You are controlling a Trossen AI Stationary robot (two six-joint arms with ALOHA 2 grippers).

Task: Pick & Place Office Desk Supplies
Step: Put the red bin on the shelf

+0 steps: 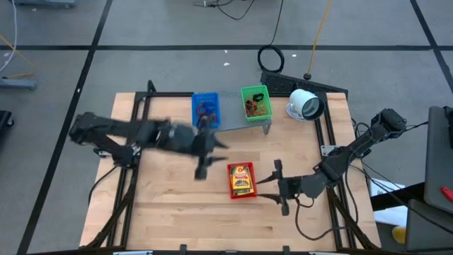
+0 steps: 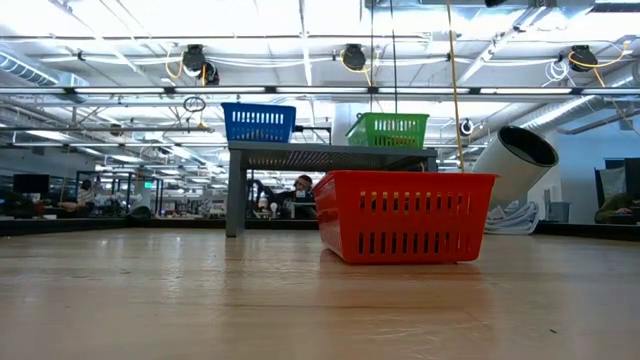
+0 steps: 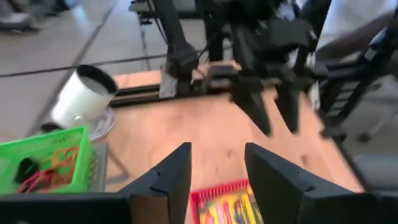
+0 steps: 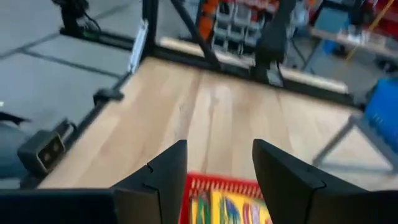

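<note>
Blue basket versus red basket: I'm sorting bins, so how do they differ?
The blue basket sits up on the grey shelf; the red basket sits on the table. The red basket holds yellow packets; the blue basket's contents look small, unclear. Both are slotted plastic.

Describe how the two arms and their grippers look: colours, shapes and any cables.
Both arms are dark, nearly black, built of slim jointed links. The left gripper and the right gripper each end in two broad, flat, wedge-shaped black fingers with angular edges and no visible markings. A thin black cable loops on the table by the right arm. The left arm looks bulkier toward its wrist.
</note>
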